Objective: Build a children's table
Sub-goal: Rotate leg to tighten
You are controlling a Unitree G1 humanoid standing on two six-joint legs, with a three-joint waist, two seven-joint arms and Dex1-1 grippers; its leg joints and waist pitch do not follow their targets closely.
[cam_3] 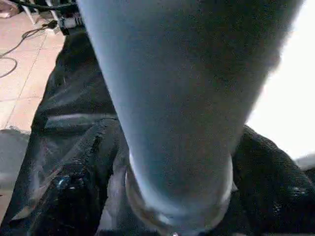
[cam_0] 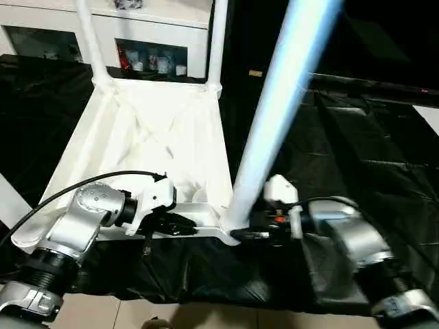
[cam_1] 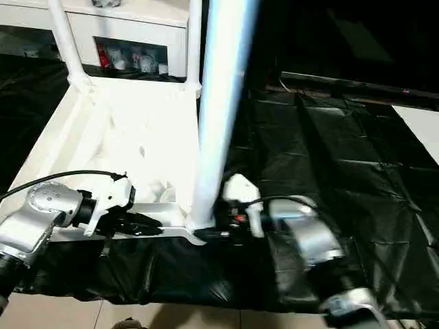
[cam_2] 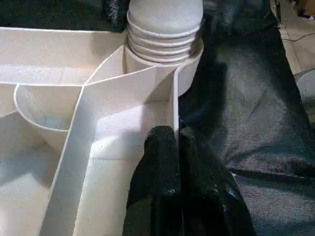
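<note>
The white table top (cam_0: 164, 137) lies upside down on the black drape, ribbed underside up. Two white legs (cam_0: 89, 34) (cam_0: 217, 41) stand in its far corner sockets. A third leg (cam_0: 274, 116) rises from the near right corner socket, tilted slightly to the right. My right gripper (cam_0: 250, 225) is shut on this leg near its base, one finger (cam_3: 74, 191) on each side. My left gripper (cam_0: 180, 223) is shut on the top's near rim wall (cam_2: 174, 98), just left of that socket, where the leg's ridged end (cam_2: 165, 29) sits.
A white cabinet (cam_0: 158, 34) with small items on its shelves stands behind the table. The black drape (cam_0: 357, 157) stretches out to the right. Tiled floor (cam_0: 171, 315) shows past the front edge. A white bar (cam_0: 10, 199) juts in at the left.
</note>
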